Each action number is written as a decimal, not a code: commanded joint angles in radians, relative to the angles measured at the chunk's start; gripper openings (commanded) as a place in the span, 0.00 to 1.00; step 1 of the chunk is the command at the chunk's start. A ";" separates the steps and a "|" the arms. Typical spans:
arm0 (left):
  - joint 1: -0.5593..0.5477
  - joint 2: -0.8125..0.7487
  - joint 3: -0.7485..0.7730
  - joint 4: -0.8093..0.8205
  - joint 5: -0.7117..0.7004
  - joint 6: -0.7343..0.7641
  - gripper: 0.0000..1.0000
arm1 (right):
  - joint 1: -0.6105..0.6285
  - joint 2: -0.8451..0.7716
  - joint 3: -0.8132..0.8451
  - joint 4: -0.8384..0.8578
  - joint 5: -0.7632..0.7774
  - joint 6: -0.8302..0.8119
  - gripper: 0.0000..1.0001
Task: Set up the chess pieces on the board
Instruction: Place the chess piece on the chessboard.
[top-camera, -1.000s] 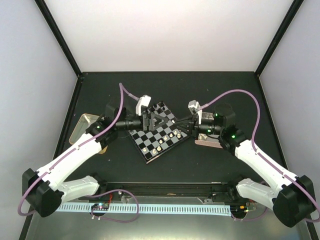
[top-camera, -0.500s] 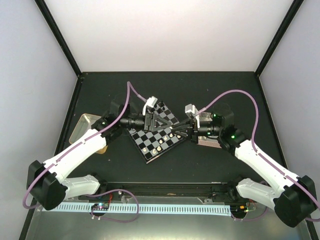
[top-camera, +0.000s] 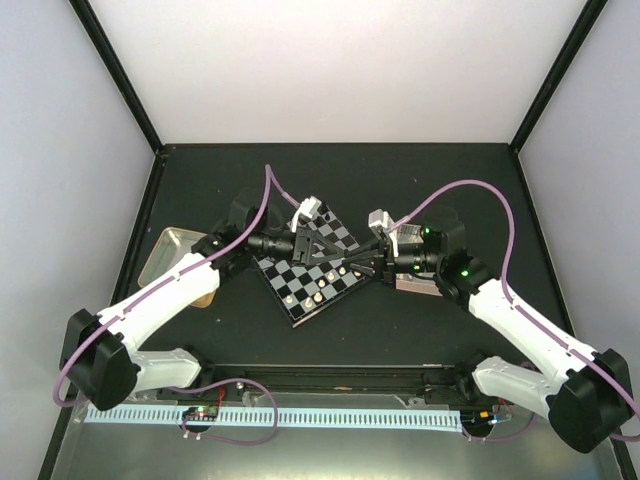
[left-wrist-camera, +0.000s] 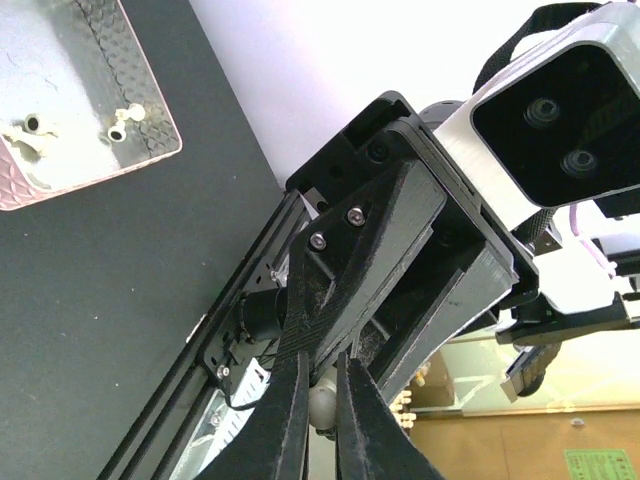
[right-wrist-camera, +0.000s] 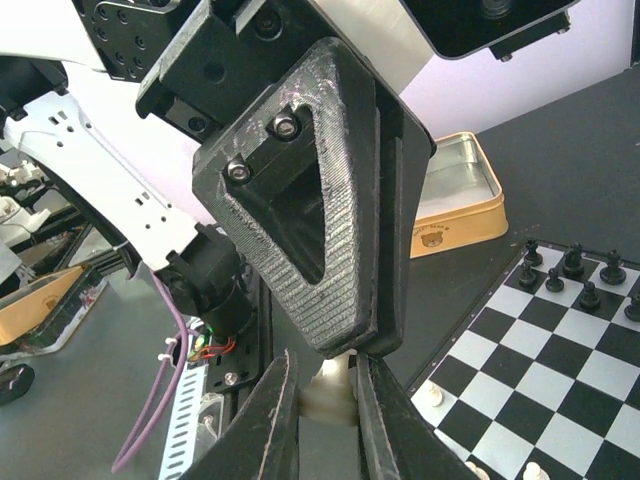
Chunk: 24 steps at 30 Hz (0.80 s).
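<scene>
Over the small black-and-pale chessboard (top-camera: 285, 278) both arms meet, blocking each other's view. The left gripper (left-wrist-camera: 322, 380) and right gripper (right-wrist-camera: 325, 375) each pinch a cream-white chess piece (right-wrist-camera: 328, 395). Right of the board, a pink perforated tray (left-wrist-camera: 150, 110) holds cream pieces (left-wrist-camera: 125, 118); left, a shiny metal tin (right-wrist-camera: 455, 190).

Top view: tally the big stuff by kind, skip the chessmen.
Robot arms: 2
Chessboard: 1
Metal tin: 1
Pink tray: 1
Total: 5
</scene>
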 joint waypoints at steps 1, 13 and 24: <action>-0.011 0.006 0.030 0.026 0.041 0.016 0.02 | 0.009 0.006 0.032 0.001 0.025 -0.010 0.17; -0.011 0.016 0.088 -0.294 -0.440 0.280 0.02 | 0.008 -0.143 -0.067 -0.113 0.437 0.143 0.82; -0.126 0.434 0.444 -0.456 -0.754 0.335 0.02 | 0.007 -0.363 -0.138 -0.336 1.193 0.406 0.83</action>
